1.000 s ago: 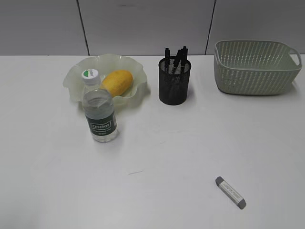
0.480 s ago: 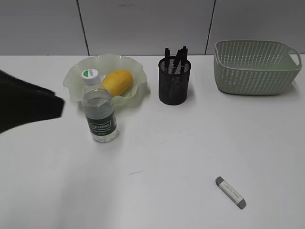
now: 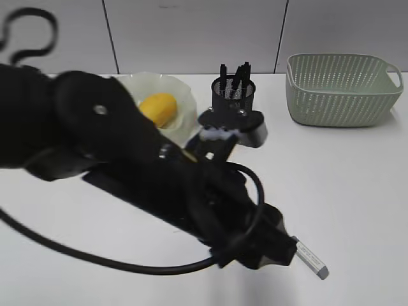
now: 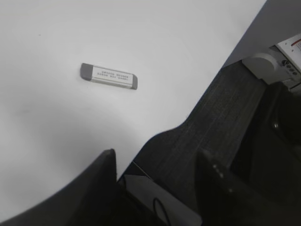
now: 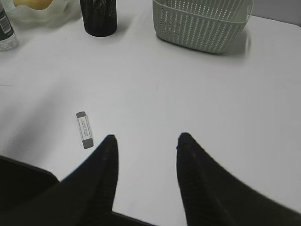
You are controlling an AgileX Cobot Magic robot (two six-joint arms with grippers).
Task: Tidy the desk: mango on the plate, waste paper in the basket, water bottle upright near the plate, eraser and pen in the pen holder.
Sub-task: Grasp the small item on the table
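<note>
A grey-ended white eraser [image 3: 312, 260] lies on the white desk [image 3: 357, 191] at the front right. My left arm reaches across the exterior view and its gripper [image 3: 280, 248] ends just left of the eraser. In the left wrist view the gripper [image 4: 157, 162] is open and empty, with the eraser [image 4: 109, 76] ahead of it. My right gripper [image 5: 146, 139] is open and empty above the desk, right of the eraser [image 5: 84, 130]. The mango [image 3: 157, 108] lies on the plate [image 3: 178, 89]. The water bottle [image 5: 5, 28] stands by the plate. Pens stand in the pen holder [image 3: 233, 90]. The waste paper is not in view.
The pale-green basket [image 3: 344, 89] stands at the back right; its floor is not visible. My left arm and its cable cover the left and middle of the desk in the exterior view. The desk's front edge [image 4: 207, 89] is close to the eraser.
My left arm has swept in from the left across the desk to the eraser. It now hides the bottle and part of the plate in the exterior view.
</note>
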